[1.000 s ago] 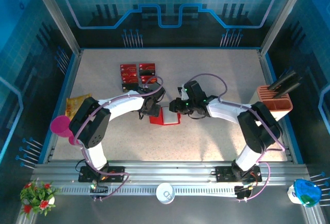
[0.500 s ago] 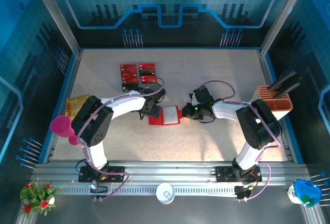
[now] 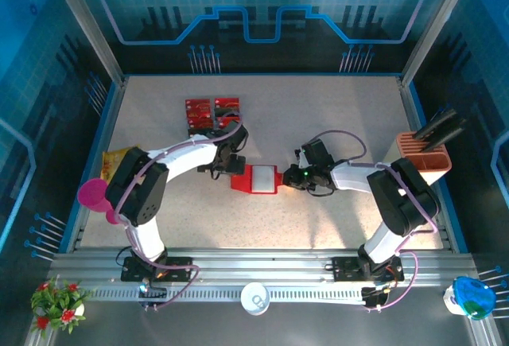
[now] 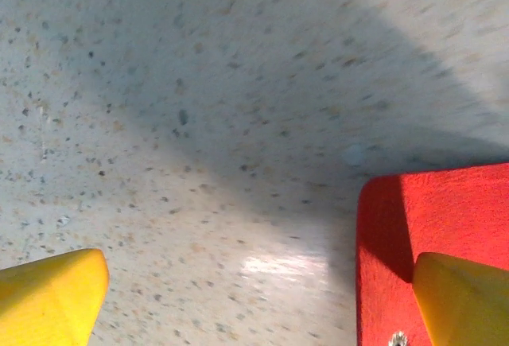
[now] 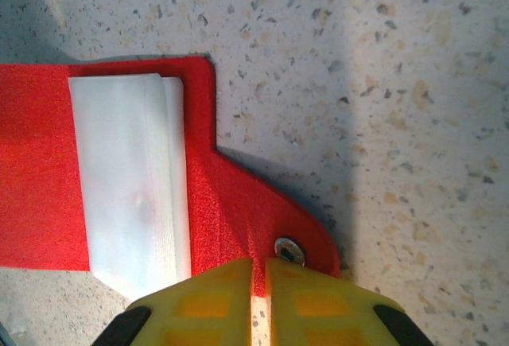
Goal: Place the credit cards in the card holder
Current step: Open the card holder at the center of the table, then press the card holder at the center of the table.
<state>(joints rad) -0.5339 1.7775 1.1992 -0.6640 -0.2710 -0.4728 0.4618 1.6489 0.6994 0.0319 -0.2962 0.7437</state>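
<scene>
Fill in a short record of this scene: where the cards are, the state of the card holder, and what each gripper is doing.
credit cards: grouped on the table's far side, left of centre, outside the holder
card holder: open, mid-table, pale pockets facing up
left gripper: open, one finger above the holder's red edge
right gripper: shut, tips at the holder's snap tab
progress: no card visible in the pockets

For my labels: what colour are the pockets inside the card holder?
Milky white pockets, best in the right wrist view.
</scene>
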